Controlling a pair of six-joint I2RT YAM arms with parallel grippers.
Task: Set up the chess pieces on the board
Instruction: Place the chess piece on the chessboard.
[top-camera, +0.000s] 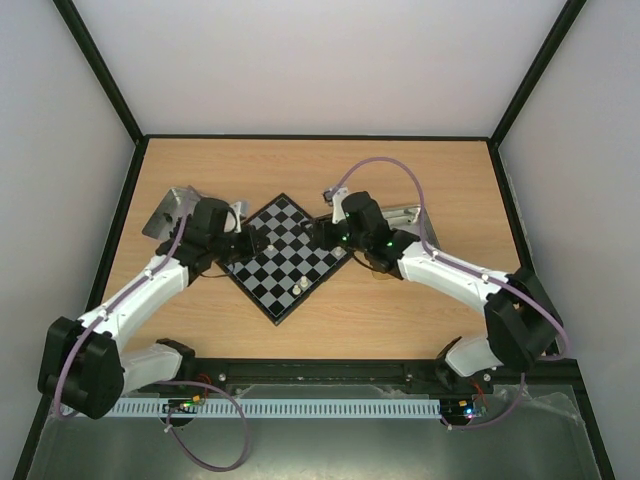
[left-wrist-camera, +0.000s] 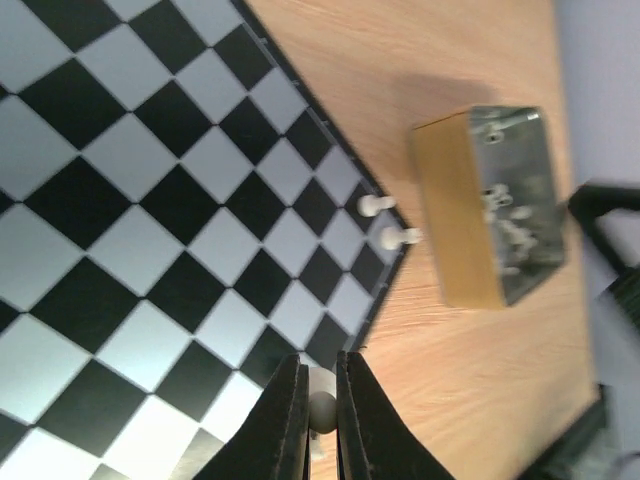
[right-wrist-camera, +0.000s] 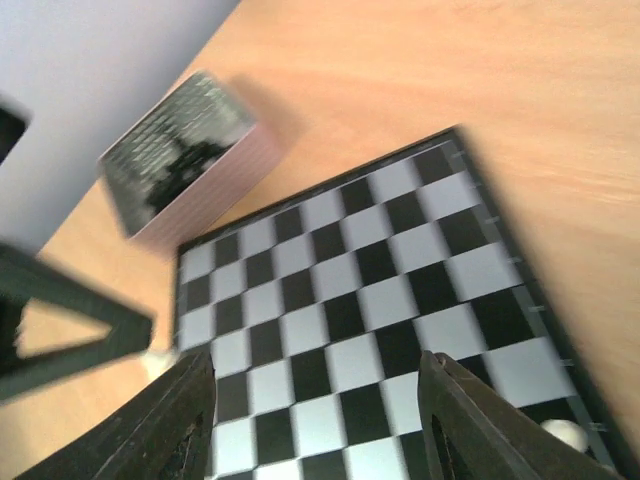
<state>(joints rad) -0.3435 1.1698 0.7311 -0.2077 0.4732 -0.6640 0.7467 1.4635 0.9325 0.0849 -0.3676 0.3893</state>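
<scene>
Top external view: two white-and-black robot arms reach across a wooden worktop (top-camera: 400, 310) toward a black-and-grey chessboard (top-camera: 290, 262), which lies turned like a diamond at the centre of the frame. The left arm meets the board at its left corner and the right arm at its upper right edge. A few white pieces dot the squares.

In the left wrist view, the left claw (left-wrist-camera: 321, 372) at the bottom of the frame is pinched narrow on a white chess piece (left-wrist-camera: 322, 412), held over the board's black edge where the checks give way to bare wood. Further along the same edge, right of centre, one small white piece (left-wrist-camera: 374, 205) and a second white piece (left-wrist-camera: 400, 238) occupy neighbouring squares near the corner. Just beyond them on the worktop, apart from the board, sits a metal tray (left-wrist-camera: 450, 220) with pale pieces inside, too blurred to count.

In the right wrist view, the right claw (right-wrist-camera: 315, 365) hangs above the board with its fingers (right-wrist-camera: 180, 420) spread wide and nothing between them. A lone white piece (right-wrist-camera: 562, 435) stands on a square at the lower right of the frame, close to the board's edge. A blurred tray (right-wrist-camera: 185, 140) rests on the wood at upper left, beyond the board's far corner.
</scene>
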